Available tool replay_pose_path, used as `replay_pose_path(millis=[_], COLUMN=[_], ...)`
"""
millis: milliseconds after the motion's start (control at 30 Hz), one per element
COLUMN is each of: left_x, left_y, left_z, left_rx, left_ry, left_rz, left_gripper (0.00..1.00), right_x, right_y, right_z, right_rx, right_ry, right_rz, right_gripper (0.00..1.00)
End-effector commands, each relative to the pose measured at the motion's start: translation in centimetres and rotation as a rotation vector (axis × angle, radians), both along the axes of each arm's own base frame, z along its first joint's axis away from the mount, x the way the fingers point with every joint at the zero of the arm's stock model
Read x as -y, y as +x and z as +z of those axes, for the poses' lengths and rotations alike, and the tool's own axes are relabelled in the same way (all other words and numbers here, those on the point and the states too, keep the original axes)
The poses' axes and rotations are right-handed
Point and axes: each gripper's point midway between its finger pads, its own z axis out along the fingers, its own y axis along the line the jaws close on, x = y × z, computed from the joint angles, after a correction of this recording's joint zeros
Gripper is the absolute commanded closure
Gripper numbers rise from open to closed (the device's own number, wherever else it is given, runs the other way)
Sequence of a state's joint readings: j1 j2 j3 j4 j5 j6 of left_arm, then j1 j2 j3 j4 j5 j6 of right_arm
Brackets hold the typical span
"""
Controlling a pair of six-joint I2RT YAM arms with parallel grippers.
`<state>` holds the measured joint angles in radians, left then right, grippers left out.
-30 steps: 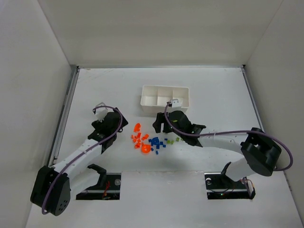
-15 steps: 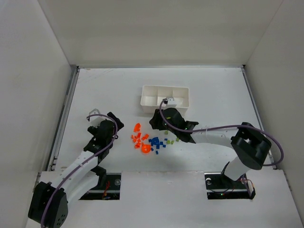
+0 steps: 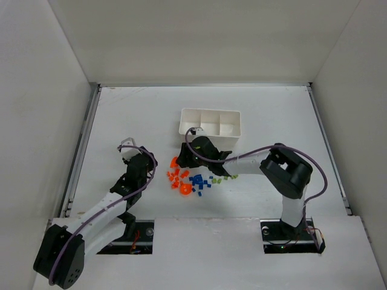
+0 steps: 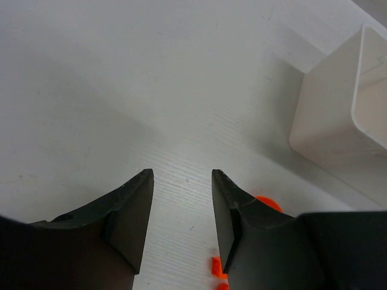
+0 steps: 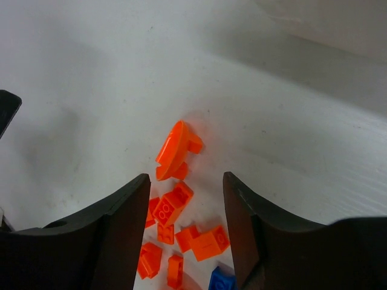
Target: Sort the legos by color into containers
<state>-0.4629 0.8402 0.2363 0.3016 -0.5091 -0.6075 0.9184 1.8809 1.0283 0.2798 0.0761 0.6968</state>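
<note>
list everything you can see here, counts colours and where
orange-red legos: roughly a dozen, orange-red, left part of the pile at table centre
blue legos: several, blue, middle of the pile
yellow-green legos: a few, yellow-green, right end of the pile
tray: one, white, three compartments, behind the pile
table: one, white, under everything
left arm: one, white and black, near left
right arm: one, white and black, near right
left fingers: two, black, apart, left of the pile
right fingers: two, black, apart, above the orange-red legos
</note>
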Motion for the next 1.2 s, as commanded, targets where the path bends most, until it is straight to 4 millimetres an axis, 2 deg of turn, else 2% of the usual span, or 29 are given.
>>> replay_pose_path(millis=[0, 133, 267, 333, 367, 467, 500, 533, 700, 767, 800, 833, 867, 933, 1100, 1167], left_x=[0.9, 0.5, 0.6, 0.7, 0.7, 0.6, 0.7, 0.8, 1.1, 1.3, 1.4, 1.5, 1.6, 1.5, 1.8, 1.8], left_y=[0.5, 0.5, 0.6, 0.6, 0.4, 0.5, 0.5, 0.5, 0.4, 0.6, 0.7, 0.7, 0.7, 0.7, 0.8, 0.9], left_z=[1.2, 1.4, 1.3, 1.4, 1.6, 2.1, 2.2, 2.3, 2.9, 2.8, 2.8, 2.8, 2.8, 2.8, 2.7, 2.8], left_rx=[0.052, 0.061, 0.058, 0.063, 0.074, 0.104, 0.108, 0.108, 0.139, 0.134, 0.132, 0.131, 0.132, 0.134, 0.134, 0.139], left_ry=[-0.004, -0.008, -0.011, -0.010, -0.016, -0.028, -0.031, -0.029, -0.027, -0.028, -0.028, -0.028, -0.027, -0.028, -0.034, -0.037], left_rz=[-0.036, -0.026, -0.026, -0.030, -0.033, -0.025, -0.030, -0.037, -0.046, -0.050, -0.055, -0.058, -0.056, -0.050, -0.063, -0.059], left_gripper=[0.59, 0.60, 0.60, 0.60, 0.60, 0.61, 0.62, 0.62, 0.63, 0.63, 0.63, 0.63, 0.63, 0.63, 0.63, 0.62], right_x=[-2.5, -2.9, -3.0, -2.8, -2.7, -2.3, -2.3, -2.0, -0.7, -0.6, -0.7, -0.8, -1.0, -1.6, -2.6, -3.0], right_y=[0.7, 1.1, 1.4, 1.5, 1.7, 2.1, 2.1, 2.2, 2.0, 1.8, 1.7, 1.6, 1.5, 1.2, 1.5, 1.5], right_z=[1.7, 1.1, 1.0, 0.9, 1.2, 4.2, 4.5, 6.1, 7.7, 6.7, 5.6, 5.1, 3.9, 3.3, 1.1, 0.2], right_rx=[0.019, 0.000, -0.004, -0.002, 0.009, 0.068, 0.073, 0.108, 0.136, 0.119, 0.103, 0.096, 0.076, 0.067, 0.033, 0.008], right_ry=[0.090, 0.094, 0.096, 0.095, 0.099, 0.146, 0.151, 0.171, 0.178, 0.151, 0.128, 0.120, 0.105, 0.100, 0.081, 0.080], right_rz=[0.034, 0.050, 0.038, 0.025, 0.012, -0.013, -0.015, -0.018, -0.031, -0.015, -0.006, -0.003, 0.003, 0.020, 0.018, 0.017], right_gripper=[0.46, 0.53, 0.77, 0.85, 0.87, 0.91, 0.91, 0.91, 0.91, 0.84, 0.74, 0.69, 0.53, 0.48, 0.50, 0.62])
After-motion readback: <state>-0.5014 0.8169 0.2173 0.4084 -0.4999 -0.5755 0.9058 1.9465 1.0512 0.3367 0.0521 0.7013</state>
